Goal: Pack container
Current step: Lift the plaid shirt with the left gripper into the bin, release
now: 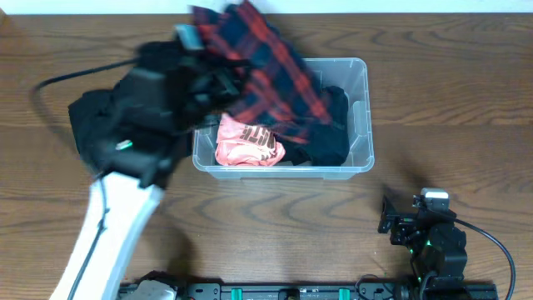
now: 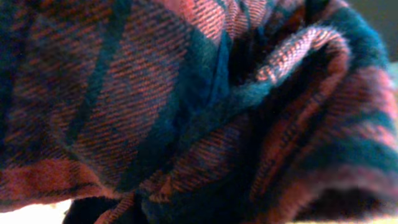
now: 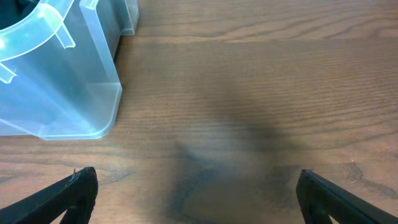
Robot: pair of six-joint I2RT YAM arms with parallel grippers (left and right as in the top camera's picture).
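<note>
The clear plastic container [image 1: 363,108] stands at the middle of the table; its corner shows in the right wrist view [image 3: 62,93]. A pink garment [image 1: 246,146] and a black garment [image 1: 333,137] lie inside it. My left gripper [image 1: 212,83] is at the container's left rim, shut on a red and dark blue plaid shirt [image 1: 266,67] that hangs over the container's back left. The plaid cloth [image 2: 186,106] fills the left wrist view and hides the fingers. My right gripper [image 1: 391,218] [image 3: 196,180] is open and empty above the table, to the front right of the container.
A dark cloth [image 1: 83,117] lies on the wooden table to the left of the container, partly under my left arm. A black cable [image 1: 58,79] runs at the far left.
</note>
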